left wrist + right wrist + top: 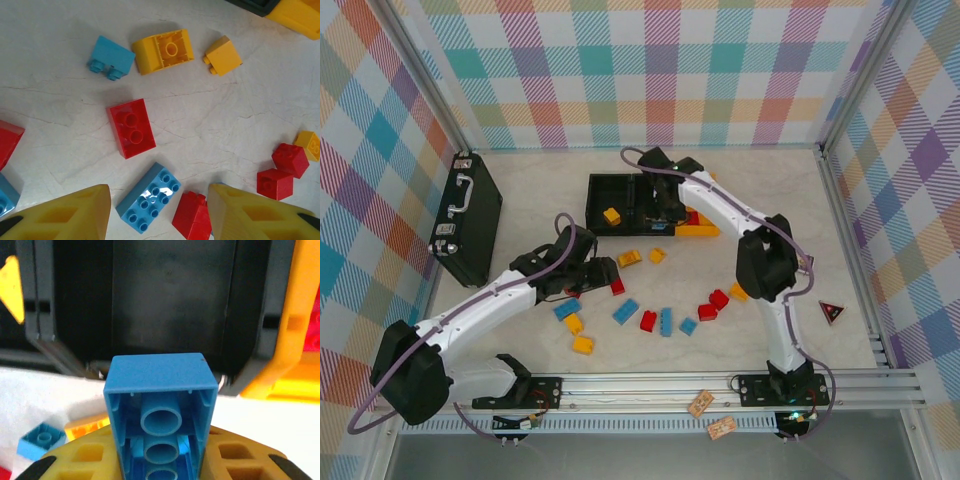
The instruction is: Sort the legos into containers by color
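walls point(660, 70): pastel plaid, teal/orange/purple/pink | table point(550, 170): cream, faint grey veins | briefcase point(470, 215): black | black bins point(620, 185) | orange-yellow bin point(705, 231) | red lego point(131, 127) | light-blue lego point(150, 196) | yellow-orange lego point(163, 50) | blue brick point(160, 375) | left gripper fingers point(70, 215): yellow | arms point(480, 305): white, black joints

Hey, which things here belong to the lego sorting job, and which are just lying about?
Part of the job:
loose legos
blue lego held in the right gripper
containers

Just lying about:
black briefcase
small red triangle
two tan tags
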Motion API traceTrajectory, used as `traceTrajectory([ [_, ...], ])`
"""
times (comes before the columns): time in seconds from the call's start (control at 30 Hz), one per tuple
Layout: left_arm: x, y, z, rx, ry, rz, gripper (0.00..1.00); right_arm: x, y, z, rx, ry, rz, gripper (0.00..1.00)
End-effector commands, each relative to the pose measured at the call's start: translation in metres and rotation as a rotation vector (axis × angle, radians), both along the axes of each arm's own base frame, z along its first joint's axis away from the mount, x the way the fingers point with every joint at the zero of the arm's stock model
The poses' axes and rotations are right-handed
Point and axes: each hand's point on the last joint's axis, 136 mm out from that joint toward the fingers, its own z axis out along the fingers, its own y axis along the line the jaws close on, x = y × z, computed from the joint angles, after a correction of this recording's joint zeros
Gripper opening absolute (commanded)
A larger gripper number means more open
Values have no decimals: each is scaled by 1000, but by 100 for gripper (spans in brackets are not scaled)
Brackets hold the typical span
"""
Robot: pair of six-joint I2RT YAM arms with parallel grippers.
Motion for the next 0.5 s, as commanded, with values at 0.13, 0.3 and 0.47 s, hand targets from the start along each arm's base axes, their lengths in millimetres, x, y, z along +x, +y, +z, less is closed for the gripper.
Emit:
traceTrajectory([
  [0.13,-4,13,-4,26,15,40,54,19,3,-11,-39,40,22,28],
  [0.3,-4,14,-7,33,20,44,54,26,6,-21,-42,55,22,30],
  [0.47,-4,14,-8,31,22,47,54,28,7,-28,-46,63,25,34],
])
